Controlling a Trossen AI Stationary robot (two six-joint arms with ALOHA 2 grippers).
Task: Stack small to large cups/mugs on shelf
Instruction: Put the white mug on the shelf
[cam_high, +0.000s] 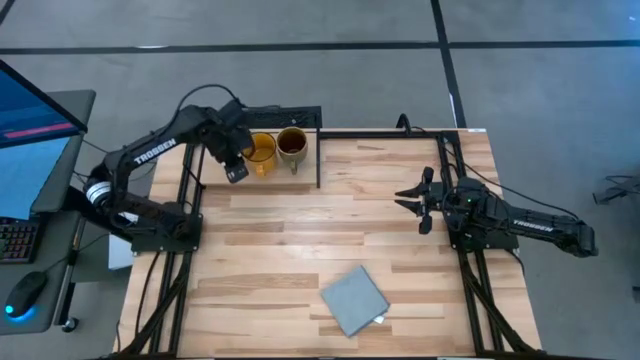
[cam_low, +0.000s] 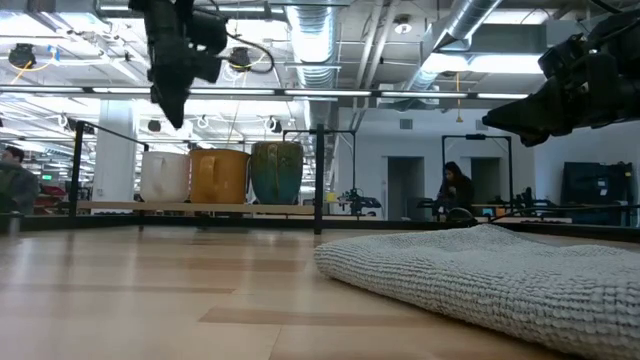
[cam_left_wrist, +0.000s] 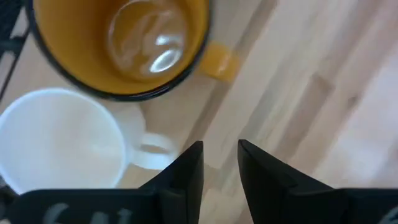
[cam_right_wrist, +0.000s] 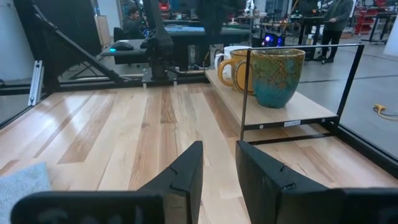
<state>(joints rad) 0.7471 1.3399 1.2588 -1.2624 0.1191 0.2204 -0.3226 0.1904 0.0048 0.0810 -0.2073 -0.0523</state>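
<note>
Three mugs stand upright in a row on the low shelf (cam_high: 306, 176) at the table's far left: a white one (cam_low: 165, 176), a yellow-orange one (cam_high: 261, 150) and an olive-brown one (cam_high: 292, 146). In the high view my left arm hides the white mug. My left gripper (cam_high: 236, 168) hovers above the shelf by the white mug's handle (cam_left_wrist: 152, 152). It points down, empty, with a narrow gap between its fingers. My right gripper (cam_high: 412, 200) waits above the table's right side, also narrowly open and empty.
A grey folded cloth (cam_high: 353, 298) lies on the table near the front edge. The shelf's black frame post (cam_right_wrist: 244, 93) and back rail (cam_high: 285, 110) border the mugs. Bare wood lies between the two arms. People show in the room beyond.
</note>
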